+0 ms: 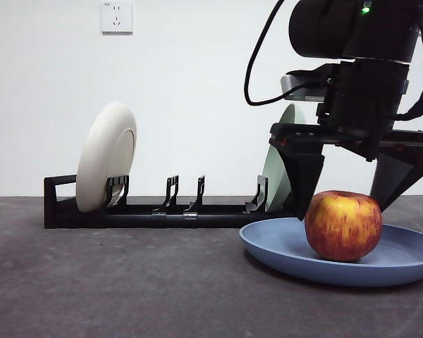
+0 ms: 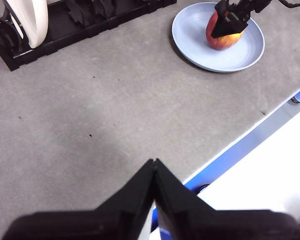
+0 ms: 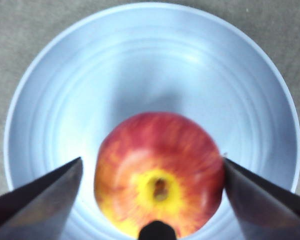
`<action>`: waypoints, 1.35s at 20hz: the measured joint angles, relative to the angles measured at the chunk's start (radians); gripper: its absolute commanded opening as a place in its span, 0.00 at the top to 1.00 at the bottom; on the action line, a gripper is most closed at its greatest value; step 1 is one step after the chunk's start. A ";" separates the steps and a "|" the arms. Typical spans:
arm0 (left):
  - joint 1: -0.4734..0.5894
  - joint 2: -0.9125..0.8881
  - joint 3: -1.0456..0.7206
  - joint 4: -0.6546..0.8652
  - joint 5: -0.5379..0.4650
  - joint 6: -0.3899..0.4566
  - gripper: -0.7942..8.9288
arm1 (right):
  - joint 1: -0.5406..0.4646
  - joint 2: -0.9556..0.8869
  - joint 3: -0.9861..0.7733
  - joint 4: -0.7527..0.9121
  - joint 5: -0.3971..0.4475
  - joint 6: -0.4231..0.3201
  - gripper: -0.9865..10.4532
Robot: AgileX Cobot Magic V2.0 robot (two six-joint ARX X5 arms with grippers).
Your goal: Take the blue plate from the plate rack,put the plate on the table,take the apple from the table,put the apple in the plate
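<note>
A dark grey, mottled tabletop (image 1: 113, 282) fills the foreground against a plain white wall. Along its far side runs the long black plate rack (image 1: 162, 211), with a beige plate (image 1: 106, 156) standing on edge near its handle end and a pale green plate (image 1: 278, 165) upright at the other end, partly hidden by the arm.

In front of that end, the blue plate (image 1: 282, 246) lies flat on the tabletop. The apple (image 1: 343, 225), red with yellow streaks, sits in it, a little off centre.

The right claw (image 1: 352, 172) hangs directly over the apple, its two jaws spread wide to either side of the fruit; one seems just clear, the other looks very close or brushing the skin. The apple appears to rest on the plate under its own weight.

The left claw (image 2: 154, 172) waits well apart near the tabletop's edge, jaws pressed together and holding nothing.

The task looks essentially complete. The risk lies in the retreat: a jaw catching the apple on the way up could roll it off the shallow plate.
</note>
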 measured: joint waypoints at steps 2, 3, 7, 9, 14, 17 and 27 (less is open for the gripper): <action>0.000 0.000 0.000 0.000 0.005 0.000 0.93 | 0.000 0.000 0.000 -0.004 0.000 0.007 0.50; 0.000 0.000 0.000 0.000 0.022 0.000 0.92 | 0.001 0.000 0.000 -0.005 0.000 0.007 0.50; 0.000 0.000 0.000 0.000 0.051 0.000 0.92 | 0.018 -0.050 0.000 -0.047 0.003 0.007 0.50; 0.000 0.000 0.000 0.000 0.051 0.000 0.92 | 0.037 -0.154 0.000 -0.067 0.013 0.007 0.50; 0.000 0.000 0.000 0.000 0.052 -0.001 0.92 | 0.062 -0.471 0.014 -0.262 0.011 0.009 0.50; 0.000 0.000 0.000 0.000 0.052 -0.001 0.92 | 0.066 -0.665 0.046 -0.391 0.008 0.011 0.60; -0.005 0.003 0.000 0.000 0.049 -0.001 0.92 | 0.066 -0.887 0.068 -0.566 0.090 0.011 0.91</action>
